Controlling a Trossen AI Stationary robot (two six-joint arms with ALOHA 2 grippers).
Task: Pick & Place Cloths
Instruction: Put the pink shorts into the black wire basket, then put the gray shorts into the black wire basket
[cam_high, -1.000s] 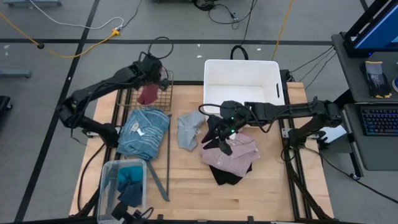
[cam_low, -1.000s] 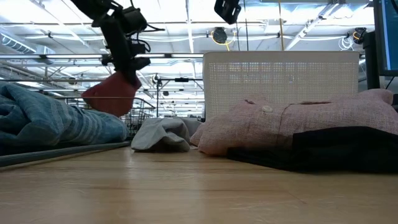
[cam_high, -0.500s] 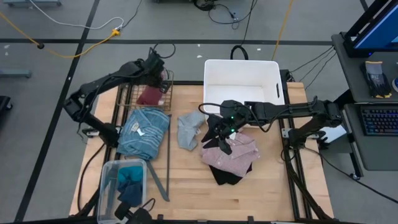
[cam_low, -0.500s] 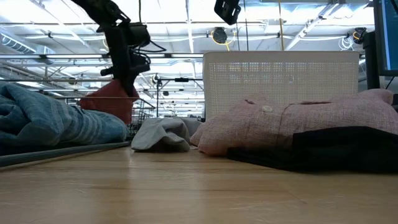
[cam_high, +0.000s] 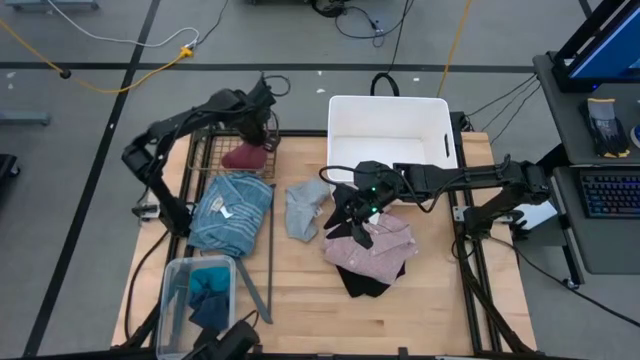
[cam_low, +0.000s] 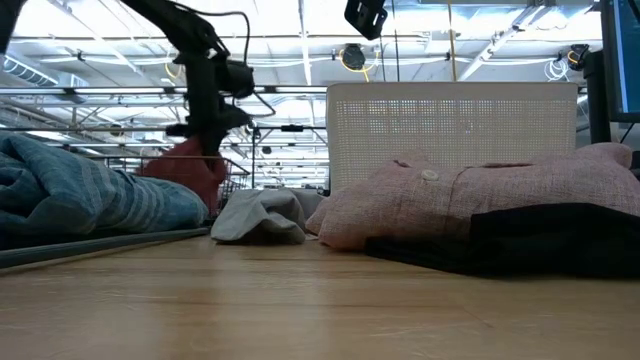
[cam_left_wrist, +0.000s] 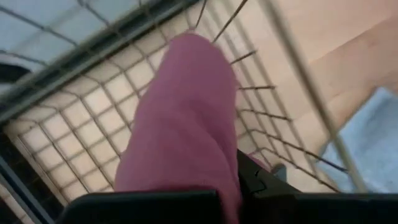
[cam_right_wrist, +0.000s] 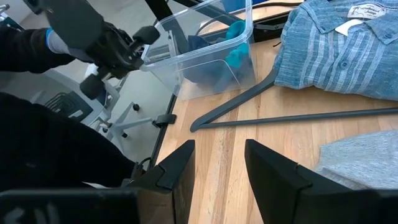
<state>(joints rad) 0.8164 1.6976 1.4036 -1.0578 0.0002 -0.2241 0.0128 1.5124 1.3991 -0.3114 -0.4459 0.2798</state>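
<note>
My left gripper (cam_high: 256, 128) hangs over the wire basket (cam_high: 215, 150) at the table's far left, pointing steeply down and shut on a maroon cloth (cam_high: 243, 156). The blue striped top (cam_high: 232, 212) lies near the basket, with a grey-blue piece (cam_high: 305, 208) at mid-table. To its right the pink shirt (cam_high: 378, 243) lies on a black piece (cam_high: 366, 284). My right gripper (cam_high: 350, 226) hovers open above the pink shirt's left edge, nothing between its fingers (cam_right_wrist: 177, 168). My left gripper pinches the maroon cloth's upper end (cam_left_wrist: 211, 183) between its two fingers, coming from above and pointing steeply down. The cloth hangs below the fingers as a bunched length (cam_low: 190, 170) inside the basket. Whether its lower end touches the wire floor (cam_left_wrist: 93, 106), I cannot tell.
A white plastic tub (cam_high: 390, 125) stands at the far edge, right of the basket. A clear plastic box (cam_high: 197, 295) with teal cloth sits at the near left corner. A dark angled bar (cam_high: 258, 280) lies beside the box.
My left gripper has moved a little toward the table's right and down over the basket, tipping from slanted to nearly straight down. The maroon cloth has sunk with it, from hanging above the basket to down inside it.
</note>
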